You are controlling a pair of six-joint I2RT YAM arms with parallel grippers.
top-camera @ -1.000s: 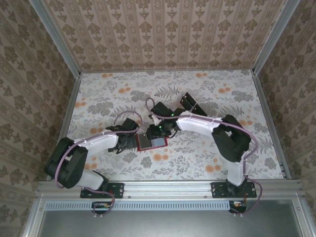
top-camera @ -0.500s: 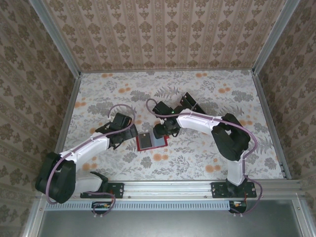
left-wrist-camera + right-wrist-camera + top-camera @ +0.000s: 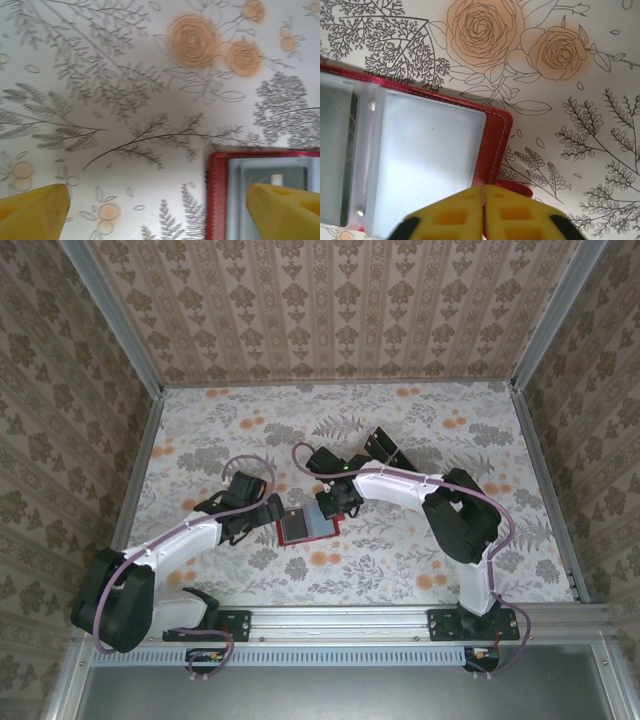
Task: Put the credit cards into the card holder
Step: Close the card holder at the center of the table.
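Note:
The red card holder (image 3: 308, 530) lies open on the floral table between the two arms, its clear inner sleeves facing up. One dark credit card (image 3: 272, 176) sits inside a sleeve (image 3: 350, 150). My left gripper (image 3: 274, 512) hovers open and wide at the holder's left edge (image 3: 217, 200), with one yellow finger (image 3: 285, 210) over the sleeve and nothing between the fingers (image 3: 157, 192). My right gripper (image 3: 336, 504) is shut, its fingertips (image 3: 484, 191) meeting right at the holder's red right edge (image 3: 495, 135), next to the snap tab (image 3: 521, 189). More black cards (image 3: 386, 448) lie behind the right arm.
Patterned walls with metal frame posts (image 3: 140, 455) enclose the table on three sides. Open floral tabletop (image 3: 230, 430) stretches behind and to the left of the holder, and more (image 3: 400, 560) lies in front of it on the right.
The right gripper has closed at the holder's right edge. The left gripper pulled back to the left of the holder, then came back toward its left edge, staying open.

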